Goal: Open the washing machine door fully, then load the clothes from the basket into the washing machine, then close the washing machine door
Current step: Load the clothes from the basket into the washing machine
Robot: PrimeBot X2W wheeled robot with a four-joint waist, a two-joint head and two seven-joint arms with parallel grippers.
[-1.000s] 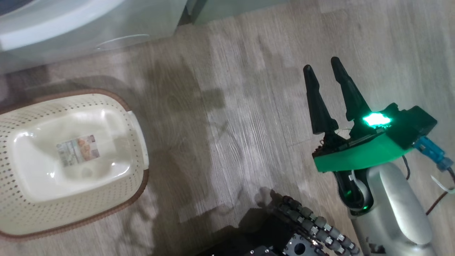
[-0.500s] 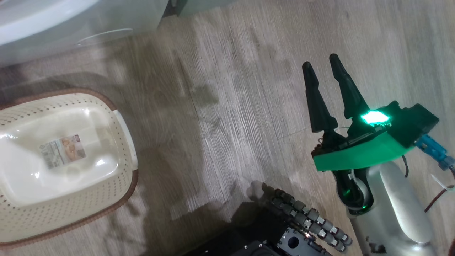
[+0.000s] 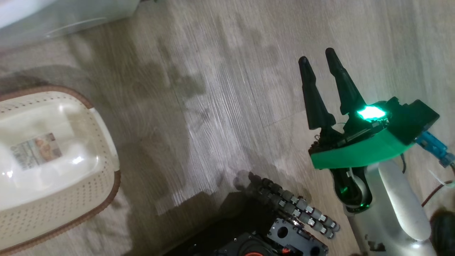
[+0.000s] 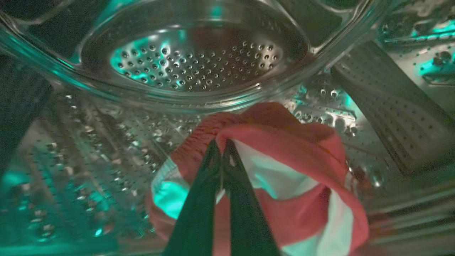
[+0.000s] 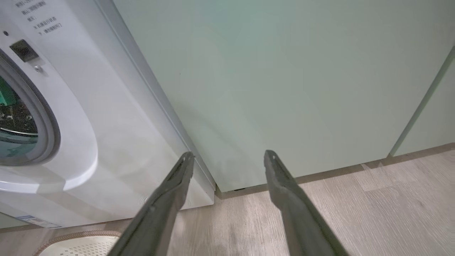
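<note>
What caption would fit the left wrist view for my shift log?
Left gripper shut, tips at a fold of the red-and-white clothes inside the washing machine drum.

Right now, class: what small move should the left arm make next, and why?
Probably open the left gripper to let go of the clothes: they lie inside the drum and the basket is empty, so loading looks done.

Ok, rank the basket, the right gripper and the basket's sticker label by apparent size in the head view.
1. the basket, largest, though cut off at the left edge.
2. the right gripper, nearer the camera, so its true size is unsure.
3. the sticker label, smallest.
</note>
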